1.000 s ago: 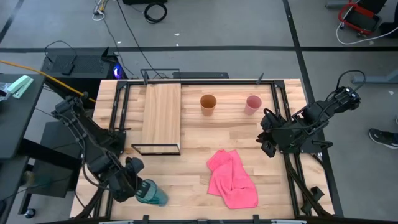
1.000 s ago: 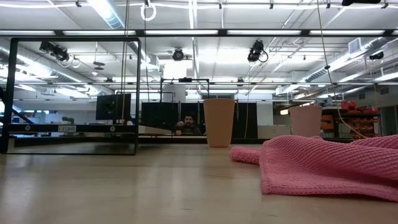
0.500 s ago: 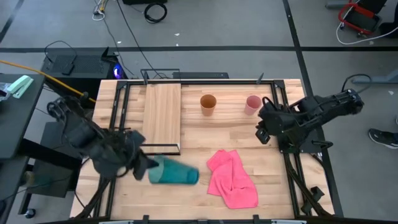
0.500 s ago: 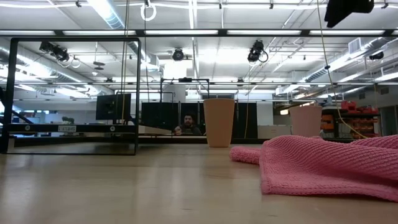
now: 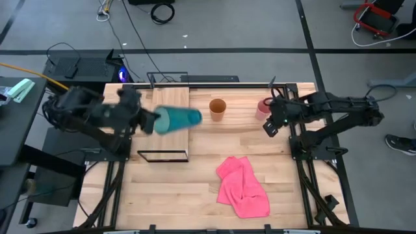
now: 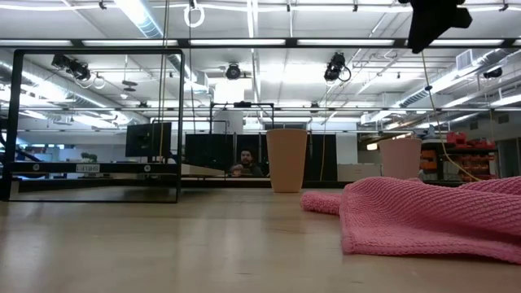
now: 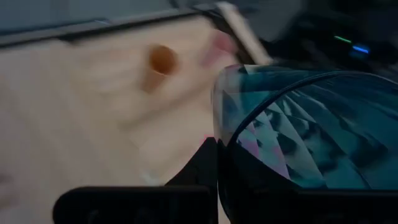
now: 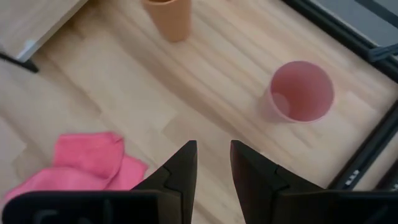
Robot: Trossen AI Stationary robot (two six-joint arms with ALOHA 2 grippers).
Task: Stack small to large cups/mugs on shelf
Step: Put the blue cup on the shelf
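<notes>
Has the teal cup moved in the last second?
Yes. The left hand has carried the teal cup from the table's near-left corner up to the shelf; it now lies sideways above the board, its base toward the orange cup.

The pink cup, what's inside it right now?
The pink cup stands upright on the table, and the right wrist view looks into it: only its bare pink bottom shows. Nothing is inside.

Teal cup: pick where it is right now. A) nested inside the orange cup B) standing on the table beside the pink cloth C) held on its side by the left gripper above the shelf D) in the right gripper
C: the left gripper holds the teal cup sideways over the shelf.
</notes>
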